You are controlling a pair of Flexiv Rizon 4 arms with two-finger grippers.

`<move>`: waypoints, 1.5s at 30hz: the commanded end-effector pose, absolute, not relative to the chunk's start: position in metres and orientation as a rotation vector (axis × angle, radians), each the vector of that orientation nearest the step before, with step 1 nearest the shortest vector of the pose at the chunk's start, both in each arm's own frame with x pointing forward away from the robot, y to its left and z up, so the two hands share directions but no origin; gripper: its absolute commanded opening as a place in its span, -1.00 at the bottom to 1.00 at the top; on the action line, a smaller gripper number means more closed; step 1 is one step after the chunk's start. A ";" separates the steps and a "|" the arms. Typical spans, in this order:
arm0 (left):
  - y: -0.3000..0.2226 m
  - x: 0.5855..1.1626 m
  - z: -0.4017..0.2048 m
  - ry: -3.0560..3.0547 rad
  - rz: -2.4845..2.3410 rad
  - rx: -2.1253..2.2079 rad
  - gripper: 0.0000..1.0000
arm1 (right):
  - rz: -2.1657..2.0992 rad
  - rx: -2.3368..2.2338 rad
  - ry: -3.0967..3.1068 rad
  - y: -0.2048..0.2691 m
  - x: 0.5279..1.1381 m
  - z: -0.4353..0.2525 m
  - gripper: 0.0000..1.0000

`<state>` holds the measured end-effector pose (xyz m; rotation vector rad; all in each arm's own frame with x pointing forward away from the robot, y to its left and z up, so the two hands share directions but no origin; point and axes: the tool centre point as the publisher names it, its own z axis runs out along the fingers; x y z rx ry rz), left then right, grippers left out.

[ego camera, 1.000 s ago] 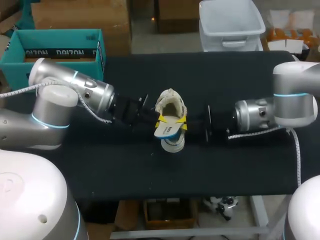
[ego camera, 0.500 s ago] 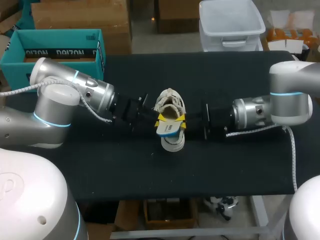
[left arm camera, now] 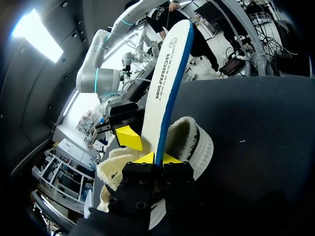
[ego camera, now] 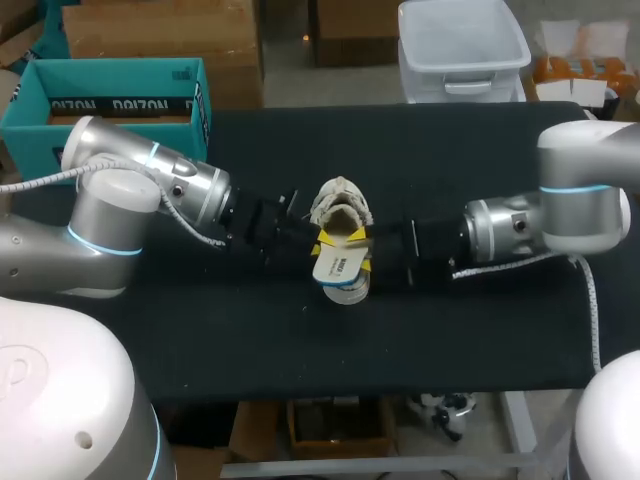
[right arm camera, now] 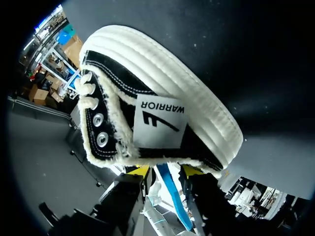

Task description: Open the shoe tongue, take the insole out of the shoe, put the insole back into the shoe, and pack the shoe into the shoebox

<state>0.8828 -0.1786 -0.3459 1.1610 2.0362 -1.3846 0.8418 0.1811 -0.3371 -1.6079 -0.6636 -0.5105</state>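
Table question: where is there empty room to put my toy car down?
Bare black table runs all along the near edge, and along the far side behind the shoe. The middle is crowded: the left gripper and right gripper meet there at the shoe and insole.

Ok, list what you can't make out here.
- insole, lower end: left wrist view, inside the left tool.
- shoe, interior: head view, insole covers most of it; right wrist view shows only its outside.
- right tool, grip: right wrist view, shoe hides it.
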 end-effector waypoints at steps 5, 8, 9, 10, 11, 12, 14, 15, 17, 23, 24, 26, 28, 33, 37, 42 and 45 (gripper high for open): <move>-0.179 0.880 -0.346 2.028 -1.384 1.161 -1.00 | -0.541 -1.660 -0.650 0.177 0.829 -0.328 -0.21; -0.179 0.880 -0.346 2.028 -1.384 1.161 -1.00 | -0.541 -1.660 -0.650 0.177 0.829 -0.328 -0.21; -0.179 0.880 -0.346 2.028 -1.384 1.161 -1.00 | -0.541 -1.660 -0.650 0.177 0.829 -0.328 -0.21; -0.179 0.879 -0.346 2.025 -1.385 1.161 -1.00 | -0.542 -1.664 -0.650 0.176 0.828 -0.327 -0.33; -0.179 0.879 -0.346 2.025 -1.385 1.161 -1.00 | -0.542 -1.664 -0.650 0.176 0.828 -0.327 -0.33; -0.178 0.879 -0.345 2.025 -1.385 1.157 -1.00 | -0.541 -1.665 -0.648 0.175 0.828 -0.327 -0.58; -0.177 0.880 -0.345 2.027 -1.384 1.152 -1.00 | -0.540 -1.665 -0.649 0.175 0.829 -0.329 -1.00; -0.176 0.879 -0.344 2.027 -1.384 1.153 -0.80 | -0.542 -1.664 -0.653 0.175 0.830 -0.330 -1.00; -0.176 0.876 -0.341 2.016 -1.386 1.159 -0.20 | -0.546 -1.663 -0.659 0.176 0.831 -0.330 -1.00; -0.175 0.865 -0.332 1.977 -1.386 1.186 0.69 | -0.554 -1.664 -0.671 0.178 0.832 -0.330 -1.00; -0.175 0.861 -0.329 1.963 -1.390 1.194 0.64 | -0.556 -1.664 -0.671 0.178 0.832 -0.331 -1.00; -0.175 0.858 -0.327 1.954 -1.388 1.201 0.56 | -0.558 -1.666 -0.670 0.178 0.831 -0.331 -1.00; -0.176 0.855 -0.324 1.938 -1.393 1.215 -0.35 | -0.561 -1.667 -0.667 0.178 0.831 -0.332 -1.00; -0.183 0.852 -0.324 1.929 -1.399 1.232 -1.00 | -0.563 -1.670 -0.666 0.180 0.832 -0.334 -1.00; -0.185 0.854 -0.325 1.927 -1.392 1.240 -1.00 | -0.563 -1.680 -0.669 0.182 0.833 -0.334 -1.00; -0.182 0.864 -0.330 1.946 -1.370 1.238 -1.00 | -0.572 -1.723 -0.665 0.185 0.839 -0.338 -1.00; -0.181 0.871 -0.333 1.958 -1.364 1.233 -1.00 | -0.571 -1.734 -0.665 0.186 0.844 -0.341 -1.00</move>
